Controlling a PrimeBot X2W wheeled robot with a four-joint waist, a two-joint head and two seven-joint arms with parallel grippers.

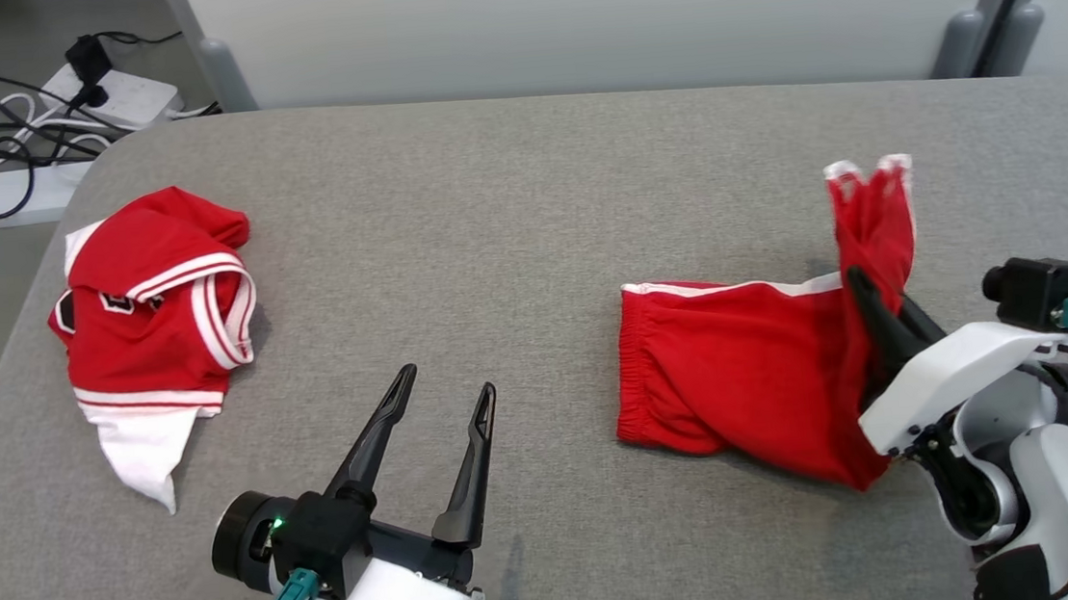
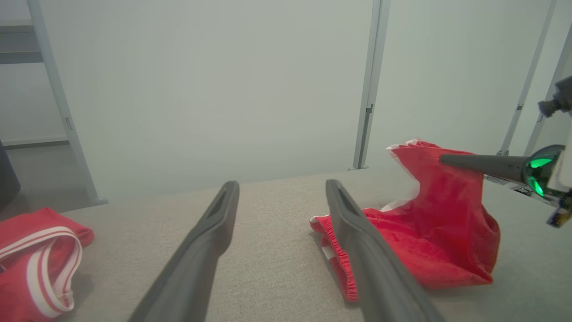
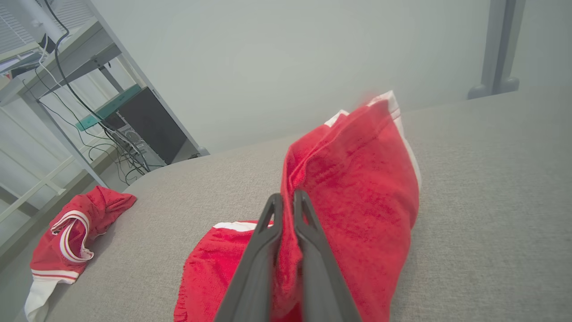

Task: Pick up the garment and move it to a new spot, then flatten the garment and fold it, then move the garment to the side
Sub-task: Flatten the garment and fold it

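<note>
Red shorts [image 1: 733, 369]: lying at three o'clock on the gray bench [image 1: 506, 196], one leg standing up. Right hand [image 1: 879, 289]: we are pinching that leg. Left hand [image 1: 446, 383]: we are holding it spread and empty at six o'clock. Step, as we are judging it: folding. Next: laying that leg over the rest and letting go.

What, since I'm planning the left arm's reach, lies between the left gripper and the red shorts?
Only bare grey fabric surface lies between the left gripper and the red shorts, as the head view shows.
</note>
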